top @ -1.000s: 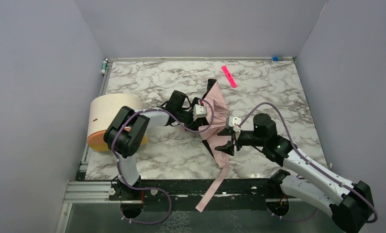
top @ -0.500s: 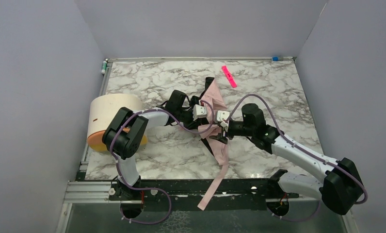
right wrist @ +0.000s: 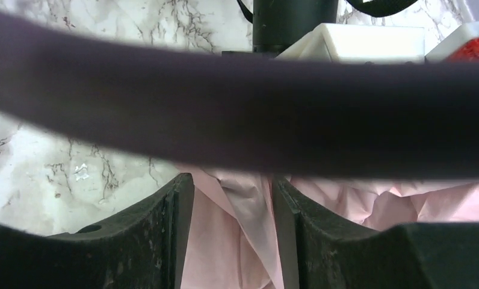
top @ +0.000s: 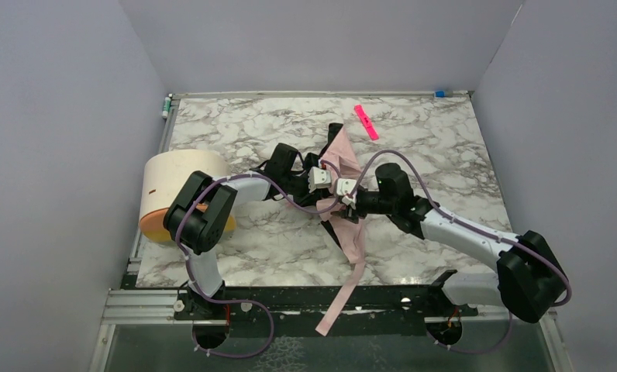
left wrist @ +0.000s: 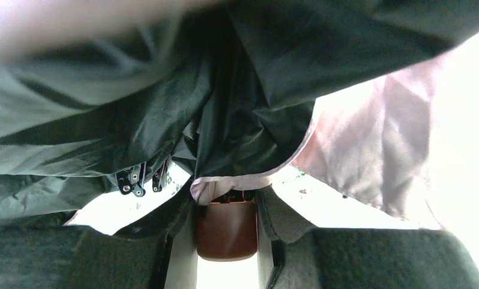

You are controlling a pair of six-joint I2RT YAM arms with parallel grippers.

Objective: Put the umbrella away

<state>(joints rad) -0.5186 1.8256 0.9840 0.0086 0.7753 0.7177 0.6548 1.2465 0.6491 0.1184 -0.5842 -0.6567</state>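
**Umbrella stowage: both end effectors at the fabric**

Top external view. The pale pink fabric folding umbrella with black lining (top: 354,236) lies crumpled at the middle of the marble table (top: 445,155). Its pink strap (top: 338,298) trails over the near edge. The left end effector (top: 326,180) and right end effector (top: 342,200) meet on the umbrella from opposite sides, just beside each other.

Left wrist view. The jaws of the left end effector (left wrist: 227,208) stand narrowly apart. The pink hem and a reddish-brown part (left wrist: 227,232) sit between them, so the umbrella appears clamped. Black lining fills the view above.

Right wrist view. The right end effector (right wrist: 232,241) stands part open, astride a pink fold. Nothing is visibly pinched. A dark blurred band (right wrist: 237,108) crosses the view.

Hazards.
- The right jaws may catch one loose layer only, and the fabric would slip out.
- Pulling against the left grip could strain the fabric.
- The overhanging strap may snag at the near edge.
- The end effectors are close enough to collide.
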